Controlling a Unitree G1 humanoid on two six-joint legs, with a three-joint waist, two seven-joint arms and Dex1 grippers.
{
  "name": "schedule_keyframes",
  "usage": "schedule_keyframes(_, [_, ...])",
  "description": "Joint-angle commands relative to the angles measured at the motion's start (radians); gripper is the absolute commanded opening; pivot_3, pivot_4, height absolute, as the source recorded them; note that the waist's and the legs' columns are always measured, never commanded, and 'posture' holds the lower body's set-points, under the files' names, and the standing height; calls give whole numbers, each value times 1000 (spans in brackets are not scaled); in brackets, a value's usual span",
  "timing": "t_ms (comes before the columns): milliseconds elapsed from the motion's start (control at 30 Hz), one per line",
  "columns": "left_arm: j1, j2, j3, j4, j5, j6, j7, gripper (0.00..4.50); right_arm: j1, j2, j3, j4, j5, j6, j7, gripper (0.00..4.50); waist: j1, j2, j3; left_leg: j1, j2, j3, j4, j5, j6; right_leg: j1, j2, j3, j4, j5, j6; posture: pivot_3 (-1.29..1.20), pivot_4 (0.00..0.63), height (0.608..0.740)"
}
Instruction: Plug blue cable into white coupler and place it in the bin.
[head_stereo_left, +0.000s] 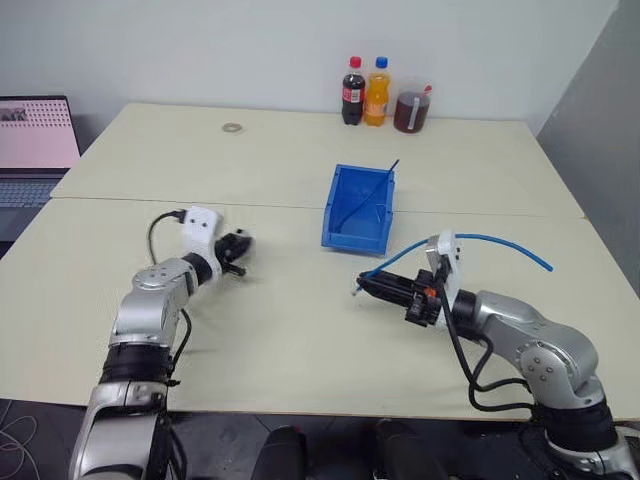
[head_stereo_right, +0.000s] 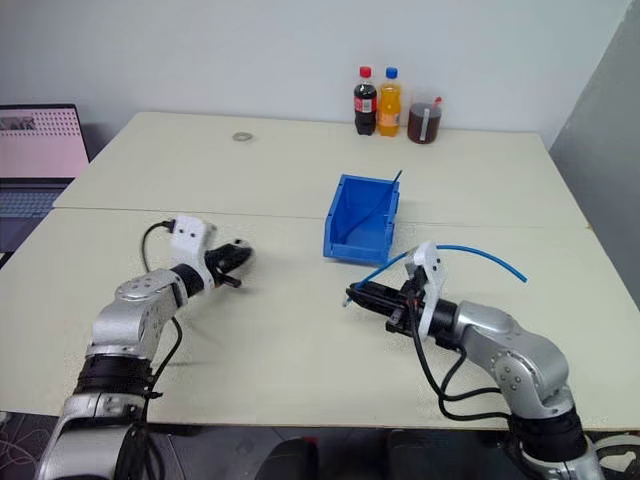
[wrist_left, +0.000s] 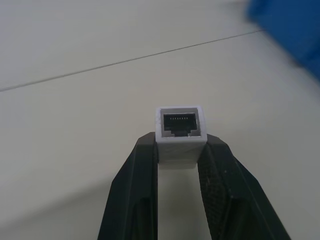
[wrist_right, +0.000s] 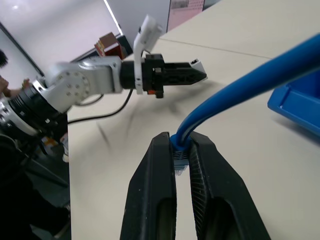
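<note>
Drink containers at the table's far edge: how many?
3, in a row: a cola bottle, an orange soda bottle, then a cup of dark drink. Nothing seems hidden behind them.

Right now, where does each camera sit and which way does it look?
Head pair: sits high, looks down over table, both arms, blue bin.
Left wrist: looks along left claw at white coupler it grips.
Right wrist: looks along right claw, which is pinching blue cable, toward left arm.
Shared: wrist views both catch the coupler and bin.

Light-blue cable (head_stereo_left: 500, 240), white coupler (wrist_left: 180, 131) with dark socket, bright blue bin (head_stereo_left: 345, 215), black grippers.
</note>
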Motion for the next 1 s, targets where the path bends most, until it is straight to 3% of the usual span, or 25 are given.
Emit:
schedule_keyframes(33, [28, 112, -107, -207, -17, -26, -254, 780, 45, -58, -20, -101, -4, -19, 26, 92, -2, 0, 0, 1, 0, 0, -1, 0, 0, 0, 0, 1, 0, -1, 2, 0, 150, 740])
schedule_keyframes(267, [6, 212, -300, -223, 87, -179, -531, 780, 98, -142, 14, -151, -71, -65, 60, 92, -4, 1, 0, 3, 0, 1, 0, 0, 0, 1, 5, 2, 0, -3, 3, 0, 150, 740])
schedule_keyframes(433, [-38, 188, -373, -139, 155, -287, -609, 780, 96, -136, 39, -143, -119, -114, 64, 92, -2, 1, 0, 2, -1, 1, 0, 0, 1, 1, 6, 2, -1, -3, 3, 0, 150, 740])
schedule_keyframes(733, [-54, 130, -420, -56, 221, -348, -651, 780, -130, 8, 226, 61, -284, -224, 92, 92, -4, 1, 0, 2, 1, 1, 1, 0, 1, 0, 9, 2, 0, -3, 2, 0, 150, 740])
schedule_keyframes(1000, [-58, 116, -413, -44, 221, -320, -676, 780, -218, 99, 363, 246, -433, -345, 152, 92, -1, 1, 0, 1, 0, 1, 1, 0, 1, 0, 8, 2, -1, -3, 2, 0, 150, 740])
